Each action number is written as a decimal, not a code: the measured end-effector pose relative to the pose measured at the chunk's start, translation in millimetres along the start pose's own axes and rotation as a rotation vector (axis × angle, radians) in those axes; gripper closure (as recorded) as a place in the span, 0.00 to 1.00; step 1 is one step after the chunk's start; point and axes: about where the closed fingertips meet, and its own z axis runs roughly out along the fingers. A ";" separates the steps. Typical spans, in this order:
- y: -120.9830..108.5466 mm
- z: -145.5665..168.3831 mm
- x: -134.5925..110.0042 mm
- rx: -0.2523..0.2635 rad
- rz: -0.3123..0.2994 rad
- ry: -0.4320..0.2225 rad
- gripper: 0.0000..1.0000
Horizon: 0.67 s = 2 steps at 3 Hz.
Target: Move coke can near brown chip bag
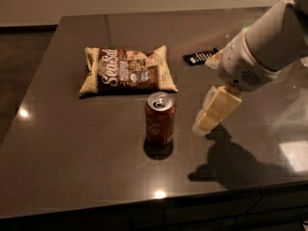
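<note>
Surface: dark glossy tabletop (72, 143), reflective, with light glints toward the near edge.
Can: small red-brown cylindrical coke can (160, 119) with silver top and pull tab; upright near the middle of the table, long axis vertical.
Bag: flat pillow-shaped brown chip bag (126, 72) with cream-yellow ends and white "Sea Salt" lettering; lying flat just beyond the can and a little left, close but apart, long axis running left to right.
Other: small black flat packet (199, 57) with white stripes, far right of the bag, partly hidden by the arm.
Gripper: cream-coloured gripper (206, 121) on a bulky white arm (269, 42); right of the can, near it but not touching, angled down and left.
Opening: wide; holding nothing, since the can stands free.
Key relation: can directly left of the gripper, at about the same depth on the table.
Step (judged): reach toward the can, grasp not yet made.
Next (judged): short leftward close-in across the vertical axis, then a small carry toward the far left.
Risk (judged): glancing touch tipping the upright can.
</note>
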 end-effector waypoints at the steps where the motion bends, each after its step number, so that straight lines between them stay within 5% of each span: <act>1: 6.8 26.2 -17.0 -0.041 0.029 -0.106 0.00; 2: 18.0 44.9 -31.0 -0.084 0.042 -0.205 0.00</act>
